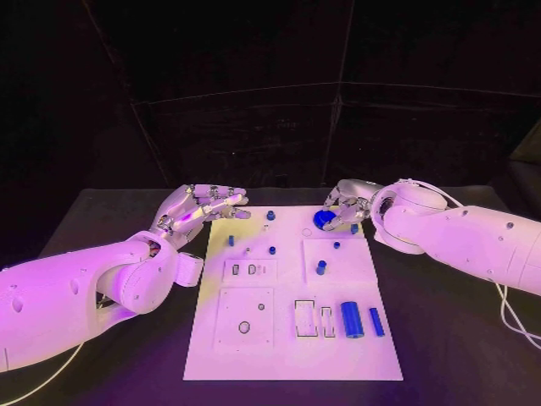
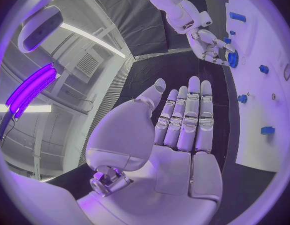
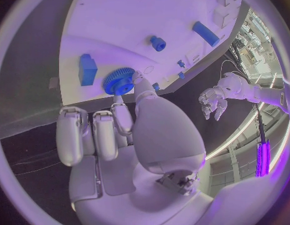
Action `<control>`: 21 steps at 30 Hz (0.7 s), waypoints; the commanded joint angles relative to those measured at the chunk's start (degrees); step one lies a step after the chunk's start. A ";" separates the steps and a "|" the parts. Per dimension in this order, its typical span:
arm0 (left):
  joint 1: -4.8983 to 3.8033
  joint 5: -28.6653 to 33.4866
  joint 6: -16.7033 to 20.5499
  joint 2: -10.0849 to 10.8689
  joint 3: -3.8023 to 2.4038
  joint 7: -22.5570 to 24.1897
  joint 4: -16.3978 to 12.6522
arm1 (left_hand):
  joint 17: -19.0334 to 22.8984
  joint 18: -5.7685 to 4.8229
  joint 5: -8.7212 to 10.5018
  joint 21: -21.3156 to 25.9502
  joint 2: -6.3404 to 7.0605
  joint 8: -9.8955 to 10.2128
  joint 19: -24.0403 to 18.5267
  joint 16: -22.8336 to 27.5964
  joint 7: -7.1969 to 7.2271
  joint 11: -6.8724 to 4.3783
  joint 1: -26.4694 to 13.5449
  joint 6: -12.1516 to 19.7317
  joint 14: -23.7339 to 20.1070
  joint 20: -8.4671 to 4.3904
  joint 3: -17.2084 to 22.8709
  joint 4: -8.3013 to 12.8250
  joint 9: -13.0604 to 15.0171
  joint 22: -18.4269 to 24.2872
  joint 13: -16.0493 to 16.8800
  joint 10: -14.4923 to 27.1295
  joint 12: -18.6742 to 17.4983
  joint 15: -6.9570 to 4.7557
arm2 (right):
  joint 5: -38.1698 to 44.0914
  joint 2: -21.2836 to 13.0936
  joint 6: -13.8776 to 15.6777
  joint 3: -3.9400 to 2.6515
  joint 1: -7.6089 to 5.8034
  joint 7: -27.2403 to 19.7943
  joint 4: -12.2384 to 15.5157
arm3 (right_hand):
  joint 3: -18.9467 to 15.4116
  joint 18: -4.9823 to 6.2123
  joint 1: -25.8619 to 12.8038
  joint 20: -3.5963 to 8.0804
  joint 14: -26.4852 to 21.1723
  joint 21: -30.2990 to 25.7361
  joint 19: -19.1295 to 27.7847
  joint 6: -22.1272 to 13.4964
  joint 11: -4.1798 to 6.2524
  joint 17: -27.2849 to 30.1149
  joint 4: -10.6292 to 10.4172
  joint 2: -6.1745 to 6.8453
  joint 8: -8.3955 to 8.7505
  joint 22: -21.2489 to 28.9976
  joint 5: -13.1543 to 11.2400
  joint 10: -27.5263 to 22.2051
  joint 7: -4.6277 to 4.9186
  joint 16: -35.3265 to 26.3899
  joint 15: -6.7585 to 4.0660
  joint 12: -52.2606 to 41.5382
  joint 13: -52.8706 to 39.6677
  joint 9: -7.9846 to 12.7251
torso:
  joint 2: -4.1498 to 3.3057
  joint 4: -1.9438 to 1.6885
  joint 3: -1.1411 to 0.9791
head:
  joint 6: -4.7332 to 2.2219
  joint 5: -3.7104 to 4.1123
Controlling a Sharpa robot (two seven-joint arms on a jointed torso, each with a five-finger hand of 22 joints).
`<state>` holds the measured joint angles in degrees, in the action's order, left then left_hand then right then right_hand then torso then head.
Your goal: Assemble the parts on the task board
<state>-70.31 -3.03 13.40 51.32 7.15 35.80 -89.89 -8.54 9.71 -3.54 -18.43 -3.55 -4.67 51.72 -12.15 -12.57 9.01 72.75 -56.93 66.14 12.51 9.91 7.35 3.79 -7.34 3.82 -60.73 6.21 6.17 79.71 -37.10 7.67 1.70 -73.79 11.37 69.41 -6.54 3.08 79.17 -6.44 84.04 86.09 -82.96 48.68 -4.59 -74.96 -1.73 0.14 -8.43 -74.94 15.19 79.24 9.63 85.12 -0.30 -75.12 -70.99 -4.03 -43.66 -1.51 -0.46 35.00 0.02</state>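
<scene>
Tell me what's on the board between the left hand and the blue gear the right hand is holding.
In the head view, one small blue peg stands on the task board between the left hand and the gear.

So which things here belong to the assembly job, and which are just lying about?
Belongs to the job:
- task board
- blue gear, held by the right robot hand
- two blue cylinders
- small blue pegs

Lying about:
- white cable on the black table

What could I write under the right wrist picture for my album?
The right robot hand touches a blue gear on the white task board.
</scene>
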 commanded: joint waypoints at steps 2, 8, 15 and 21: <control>-0.08 0.12 -0.78 -0.12 -0.04 0.18 0.02 | -0.09 0.84 -0.11 0.32 -0.13 0.14 0.02 0.31 0.02 0.18 -0.46 -0.39 0.34 0.26 0.33 0.13 0.01 0.07 0.00 -0.36 -0.23 -0.04 | 2.02 0.46 -1.84 0.06 -0.05 2.08 -0.14 | -0.37 -0.87 0.35 -0.12 3.52 0.29 -0.41 -0.22 0.03 -1.33 0.03 -0.38 -0.37 -5.38 -0.17 0.50 0.07 0.29 0.54 -0.66 -0.68 -0.02 | 0.00 -0.04 0.01 | 0.09 0.07; -0.08 0.12 -0.80 -0.15 -0.04 0.15 0.08 | -0.09 0.84 -0.11 0.32 -0.13 0.14 0.02 0.31 0.02 0.18 -0.46 -0.39 0.34 0.26 0.33 0.13 0.01 0.07 0.00 -0.36 -0.23 -0.04 | 2.75 0.82 -1.56 0.06 -0.04 2.82 -0.18 | 0.32 -0.94 1.24 -0.14 3.50 0.48 -0.64 1.04 0.17 -1.56 0.26 -1.99 -1.21 -5.80 -1.14 1.24 -0.10 0.42 0.49 -2.05 -2.49 -0.18 | 0.00 0.00 0.02 | 0.19 0.01; -0.08 0.12 -0.82 -0.13 -0.04 0.09 0.10 | -0.12 0.84 -0.11 0.34 -0.10 0.18 0.04 0.42 0.02 0.17 -0.44 -0.38 0.35 0.25 0.40 0.21 -0.01 0.10 -0.01 -0.38 -0.30 -0.04 | 3.65 0.63 1.15 0.06 -0.03 2.69 0.24 | 5.64 -1.17 5.43 0.54 3.51 0.92 -1.33 6.30 1.24 -2.01 2.70 -6.39 -3.23 -6.89 -5.76 2.82 -1.26 0.57 -0.39 -4.33 -5.62 -0.52 | 0.01 0.07 0.00 | 0.27 -0.08; -0.08 0.12 -0.85 -0.12 -0.04 0.03 0.12 | -0.12 0.84 -0.11 0.34 -0.10 0.18 0.04 0.42 0.02 0.17 -0.44 -0.38 0.35 0.25 0.40 0.21 -0.01 0.10 -0.01 -0.38 -0.30 -0.04 | 4.62 0.47 3.80 0.07 -0.02 1.37 1.05 | 8.82 -1.36 5.82 1.02 3.61 1.25 -1.89 7.98 1.58 -2.61 4.54 -6.35 -2.87 -7.74 -6.05 3.86 -1.63 0.75 -0.73 -5.62 -7.42 -0.12 | 0.02 -0.01 -0.02 | 0.29 0.01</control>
<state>-70.30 -3.01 13.28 51.24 7.15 35.67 -89.73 -8.60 9.71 -3.54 -18.43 -3.55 -4.67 51.71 -11.93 -12.57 9.01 72.75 -56.92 66.14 12.51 10.14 7.58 3.79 -7.29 3.82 -60.72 6.21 6.17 82.79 -36.59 9.14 1.71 -73.82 13.21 70.15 1.96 2.18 82.85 -5.79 84.03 87.11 -84.00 54.51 -4.92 -74.94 2.74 -4.32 -11.25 -74.93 9.22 80.79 8.82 85.57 -0.76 -80.57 -75.03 -4.15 -43.65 -1.51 -0.44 35.27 -0.02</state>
